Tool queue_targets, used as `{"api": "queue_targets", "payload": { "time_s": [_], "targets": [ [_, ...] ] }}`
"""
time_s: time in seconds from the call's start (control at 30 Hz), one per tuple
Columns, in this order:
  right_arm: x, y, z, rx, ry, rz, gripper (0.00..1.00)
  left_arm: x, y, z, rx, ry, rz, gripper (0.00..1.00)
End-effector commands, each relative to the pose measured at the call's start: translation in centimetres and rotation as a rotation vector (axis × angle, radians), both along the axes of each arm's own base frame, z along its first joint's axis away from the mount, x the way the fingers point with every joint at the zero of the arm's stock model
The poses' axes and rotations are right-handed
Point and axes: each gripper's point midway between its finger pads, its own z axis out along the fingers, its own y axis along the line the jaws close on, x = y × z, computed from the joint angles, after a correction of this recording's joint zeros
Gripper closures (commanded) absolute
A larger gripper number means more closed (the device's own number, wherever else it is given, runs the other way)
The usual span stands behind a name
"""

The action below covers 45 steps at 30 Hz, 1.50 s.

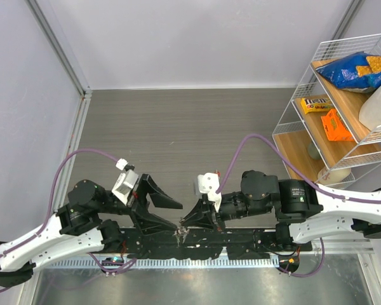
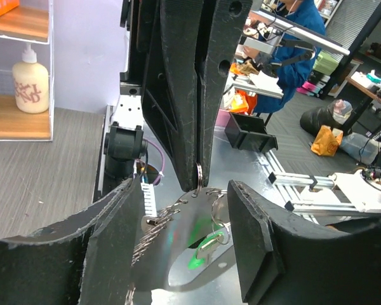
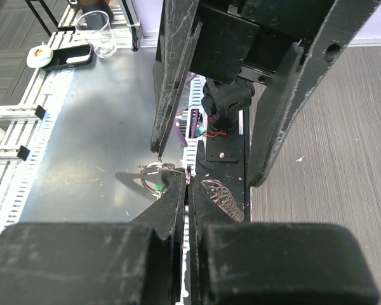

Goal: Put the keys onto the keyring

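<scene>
The keyring (image 2: pixel 199 174), a thin wire ring seen edge-on, hangs pinched between the shut fingertips of my right gripper (image 2: pixel 199 166). A coiled silver chain strip (image 2: pixel 153 230) and a second ring with a green-headed key (image 2: pixel 211 244) hang below it over the metal sheet. My left gripper (image 2: pixel 185 194) is open, one finger on each side of the bunch, touching nothing. In the right wrist view my right gripper (image 3: pixel 188 184) is shut, with the ring (image 3: pixel 153 178) left of its tips and the chain (image 3: pixel 226 201) to the right. From above both grippers meet at the keyring (image 1: pixel 180 234). Red and blue keys do not show.
A wire shelf (image 1: pixel 343 101) with snack bags and a bottle stands at the right. Grey wood table (image 1: pixel 197 133) lies behind the arms, a bare metal sheet (image 3: pixel 82 140) in front. A glass beaker (image 3: pixel 93 30) and a dark phone (image 3: pixel 73 56) sit far out on it.
</scene>
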Motion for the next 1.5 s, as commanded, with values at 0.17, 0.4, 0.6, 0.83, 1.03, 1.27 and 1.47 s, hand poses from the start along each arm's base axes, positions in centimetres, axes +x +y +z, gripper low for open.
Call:
{"api": "queue_targets", "payload": {
  "time_s": [0.17, 0.4, 0.6, 0.83, 1.03, 1.27, 1.47],
  "targets": [
    [0.6, 0.5, 4.6, 0.114, 0.037, -0.054, 0.94, -0.8, 0.0, 1.4, -0.05, -0.052, -0.051, 0.5],
    [0.7, 0.9, 4.4, 0.105, 0.033, -0.058, 0.94, -0.7, -0.2, 1.3, -0.04, -0.052, -0.053, 0.65],
    [0.8, 0.8, 4.6, 0.111, 0.028, -0.063, 0.94, -0.7, -0.4, 1.1, -0.03, -0.049, -0.056, 0.8],
    [1.0, 0.6, 5.0, 0.127, 0.02, -0.074, 0.94, -0.8, -0.3, 0.9, -0.031, -0.052, -0.06, 1.0],
    [1.3, 0.3, 5.7, 0.173, -0.005, -0.083, 0.94, -0.6, -0.4, 0.6, -0.029, -0.051, -0.05, 1.0],
    [1.1, 0.1, 6.2, 0.202, -0.02, -0.063, 0.94, -0.1, -0.5, 0.6, -0.028, -0.044, -0.023, 1.0],
    [1.4, -0.1, 6.3, 0.197, -0.014, -0.084, 0.94, 0.3, 0.3, 1.4, -0.058, -0.034, 0.027, 0.55]
  ]
}}
